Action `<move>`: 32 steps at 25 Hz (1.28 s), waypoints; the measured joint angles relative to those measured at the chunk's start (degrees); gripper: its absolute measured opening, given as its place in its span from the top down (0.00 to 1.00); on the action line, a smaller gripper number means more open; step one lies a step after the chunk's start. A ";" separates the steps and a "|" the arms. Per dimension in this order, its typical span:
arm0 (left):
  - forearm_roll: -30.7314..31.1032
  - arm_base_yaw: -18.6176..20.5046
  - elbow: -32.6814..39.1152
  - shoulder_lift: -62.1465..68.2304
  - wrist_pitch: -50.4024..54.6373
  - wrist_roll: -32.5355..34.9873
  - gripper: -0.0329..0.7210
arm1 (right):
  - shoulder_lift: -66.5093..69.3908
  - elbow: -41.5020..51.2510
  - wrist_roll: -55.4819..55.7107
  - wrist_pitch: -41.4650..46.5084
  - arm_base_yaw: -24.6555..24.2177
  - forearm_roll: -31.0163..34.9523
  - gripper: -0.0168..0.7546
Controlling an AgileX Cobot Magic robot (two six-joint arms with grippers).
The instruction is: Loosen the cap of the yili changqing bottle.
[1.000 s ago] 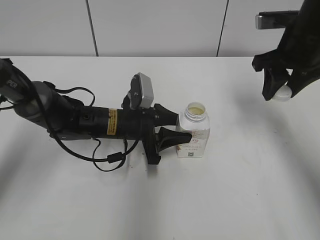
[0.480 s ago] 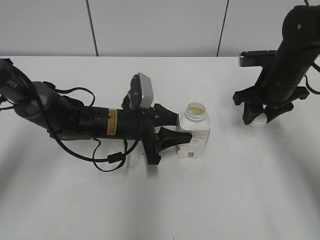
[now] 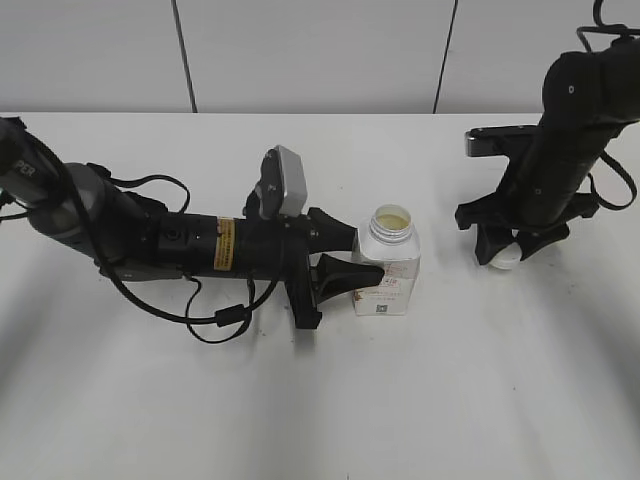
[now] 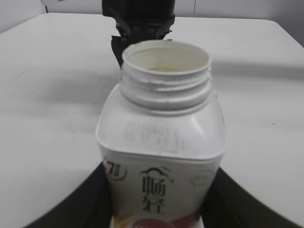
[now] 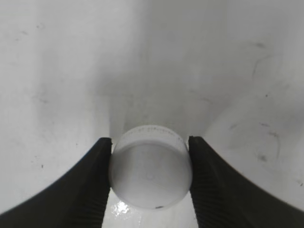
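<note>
One yili changqing bottle point(image 3: 386, 262) stands upright on the white worktop point(image 3: 450, 400), near its middle, neck open and bare threads showing – pale liquid visible inside from the exterior view. Left tool point(image 3: 340, 252) comes in horizontally from the left, its two black fingers point(image 3: 345, 273) pinching the bottle body at label height, one on the far side and one on the near side. In the left wrist view the same bottle point(image 4: 161, 156) fills the frame: squarish white body, sloped shoulders, faint embossed date code, printed characters and a pink-red patch at the bottom edge, dark finger pads on both lower flanks. One cap point(image 3: 509, 256) – small, round, white – sits well apart to the right of the bottle, low at the worktop under the right arm; whether it touches the surface cannot be told from the exterior view. Right tool point(image 5: 150, 164) points downward and is closed on the cap point(image 5: 150, 172), both black ribbed fingers point(image 5: 92, 180) pressed against its sides, flat top facing the wrist camera, ribbed rim just visible along the upper edge. Count: one bottle, one cap, two arms, two tools, both occupied. One small dark code square shows on the bottle's lower front in the exterior view. Black cables loop beside the left arm on the worktop.
</note>
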 joint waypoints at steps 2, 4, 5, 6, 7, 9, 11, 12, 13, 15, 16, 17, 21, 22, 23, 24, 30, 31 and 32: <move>0.00 0.00 0.00 0.00 0.00 0.00 0.52 | 0.00 -0.28 -0.57 0.00 0.00 0.07 0.47; 0.00 0.00 0.00 0.00 0.00 0.00 0.52 | 0.00 -0.60 -1.71 0.00 0.00 0.68 0.39; 0.00 0.00 0.00 0.00 0.00 0.00 0.52 | 0.00 -0.76 -1.97 0.00 0.00 1.07 0.34; 0.00 0.00 0.00 0.00 0.00 0.00 0.52 | 0.00 -0.99 -2.18 0.00 0.00 1.21 0.28; 0.00 0.00 0.00 0.00 0.00 0.00 0.52 | 0.00 -1.26 -2.37 0.21 0.00 1.34 0.24; 0.00 0.00 0.00 0.00 0.00 0.00 0.50 | 0.00 -1.84 -2.60 0.81 0.00 1.52 0.21; 0.00 0.00 0.00 0.00 -0.17 0.00 0.44 | 0.00 -2.62 -2.78 2.12 0.00 1.59 0.20; 0.00 0.00 0.00 0.00 -0.17 0.00 0.38 | 0.00 -2.99 -2.83 2.93 0.00 1.65 0.20; 0.00 0.00 0.00 0.00 -0.24 -0.01 0.33 | 0.00 -3.54 -2.83 3.64 0.00 1.65 0.20; 0.00 0.00 0.00 0.00 -0.35 -0.92 0.23 | 0.00 -4.41 -3.02 5.17 0.00 1.70 0.20; 0.00 0.00 0.00 0.00 -0.42 -1.31 0.21 | -0.06 -4.84 -3.31 5.87 0.00 1.75 0.21; 0.16 0.00 0.00 0.00 -0.42 -1.48 0.20 | -0.14 -5.25 -3.54 6.51 0.00 1.75 0.20; 3.26 0.54 0.00 0.00 -0.70 -2.18 0.18 | -1.94 -6.61 -4.38 8.41 0.00 1.82 0.21; 4.09 0.84 0.00 0.00 -0.91 -2.69 0.18 | -2.48 -6.72 -4.50 8.45 0.00 1.82 0.21; 5.08 1.06 0.00 0.00 -1.02 -3.33 0.18 | -2.97 -6.72 -4.50 8.45 0.00 1.83 0.21; 5.88 1.44 0.00 0.00 -1.02 -3.86 0.18 | -3.61 -6.72 -4.50 8.49 0.00 1.83 0.21; 10.68 3.85 0.00 -0.89 -0.39 -6.89 0.18 | -5.43 -6.77 -4.68 8.75 0.00 1.99 0.21; 11.29 4.41 0.00 -1.39 -0.06 -7.30 0.18 | -5.84 -6.77 -4.73 8.86 0.00 2.04 0.21; 11.89 4.98 0.00 -2.20 0.30 -7.89 0.18 | -6.23 -6.83 -4.87 8.86 0.00 2.04 0.21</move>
